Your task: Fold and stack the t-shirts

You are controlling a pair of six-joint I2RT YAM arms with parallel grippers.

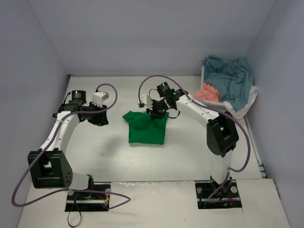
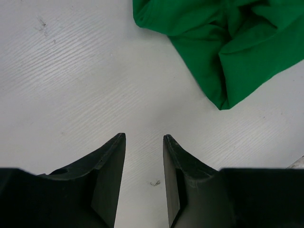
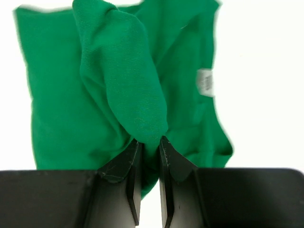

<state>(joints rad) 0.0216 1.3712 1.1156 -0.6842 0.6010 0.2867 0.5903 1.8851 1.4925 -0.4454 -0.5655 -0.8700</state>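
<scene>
The green t-shirt (image 1: 147, 129) lies roughly folded near the middle of the table (image 1: 109, 152), with its far edge bunched up. The right gripper (image 3: 148, 142) is clamped on a raised fold of that shirt. In the wrist view the cloth is pinched between the narrow jaws and stands up from them in a thick roll, and a small white label (image 3: 205, 81) shows on the fabric to the right. The left gripper (image 2: 144, 137) hangs over bare table to the left of the shirt, jaws partly apart and holding nothing; the shirt's closest corner lies apart from its fingertips. In the far right corner a white basket (image 1: 251, 97) holds a heap of cloth — a teal t-shirt (image 1: 228, 78) on top and a salmon pink t-shirt (image 1: 207, 92) at the heap's left edge
</scene>
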